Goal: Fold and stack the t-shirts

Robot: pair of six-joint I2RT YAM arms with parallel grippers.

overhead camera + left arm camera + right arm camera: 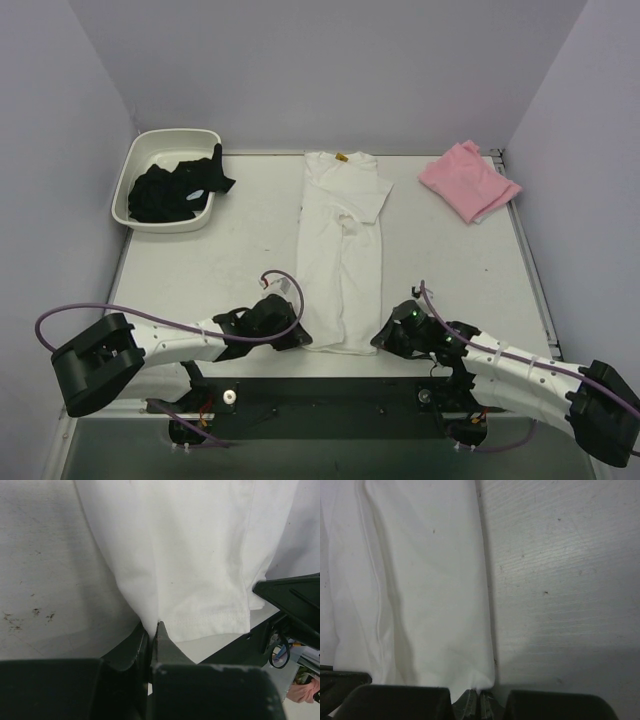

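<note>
The white t-shirt lies as a narrow strip down the middle of the table, its long axis running straight away from the arms, with the yellow-tagged neck at the far end and the hem at the near edge. The left gripper is clenched on the hem's near-left corner and the right gripper on its near-right corner, so the whole length of cloth lies ahead of both claws. The pink t-shirt sits folded at the far right, well apart. The coming fold likely carries the hem forward along that axis, toward the neck
</note>
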